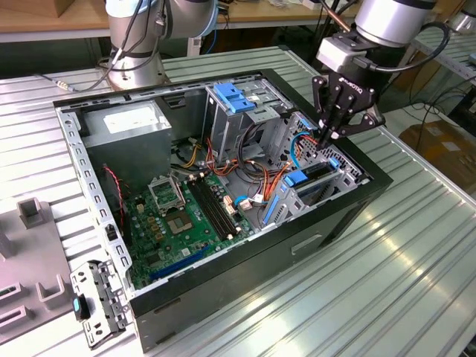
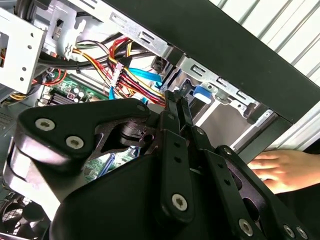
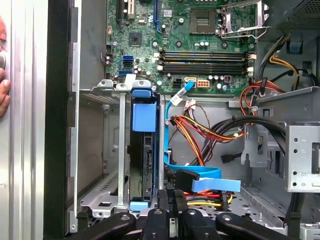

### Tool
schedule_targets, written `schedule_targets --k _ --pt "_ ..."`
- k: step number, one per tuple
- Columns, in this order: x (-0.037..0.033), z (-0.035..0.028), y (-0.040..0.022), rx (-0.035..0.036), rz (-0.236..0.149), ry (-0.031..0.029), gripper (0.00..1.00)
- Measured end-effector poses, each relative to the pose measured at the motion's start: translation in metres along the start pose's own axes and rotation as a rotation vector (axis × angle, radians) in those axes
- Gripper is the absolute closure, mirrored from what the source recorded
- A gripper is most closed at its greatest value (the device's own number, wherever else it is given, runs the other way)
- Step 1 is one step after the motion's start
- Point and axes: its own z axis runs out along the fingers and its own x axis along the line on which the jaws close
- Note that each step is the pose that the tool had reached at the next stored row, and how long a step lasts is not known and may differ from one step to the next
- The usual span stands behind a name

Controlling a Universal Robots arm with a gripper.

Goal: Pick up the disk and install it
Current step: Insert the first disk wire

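Note:
The disk (image 1: 315,172) stands on edge inside the metal drive cage (image 1: 349,172) at the exterior view's right end of the open computer case. In the first wrist view the disk (image 3: 145,160) is a dark slab between cage walls, with a blue rail tab (image 3: 142,116) on its end. My gripper (image 1: 329,135) hangs just above the cage and the disk, its black fingers nearly closed with a narrow gap between them. Both wrist views show the gripper (image 2: 178,102) (image 3: 170,196) with its fingertips nearly closed over the slot, apart from the disk.
Orange, yellow and black cables (image 3: 200,131) and a blue flat cable (image 3: 200,175) lie beside the cage. A grey power-supply box (image 1: 126,130), a light-blue bracket (image 1: 234,97) and the motherboard (image 1: 186,216) fill the case. A person's hand (image 2: 280,170) rests outside the case wall.

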Motion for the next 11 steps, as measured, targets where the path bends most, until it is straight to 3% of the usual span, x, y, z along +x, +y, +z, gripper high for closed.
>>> schedule_targets --k 2,11 --pt "0.0030 0.0001 0.0000 0.0000 0.000 0.0001 0.84" --pt "0.0046 0.0002 0.0000 0.0000 0.000 0.0001 0.84"
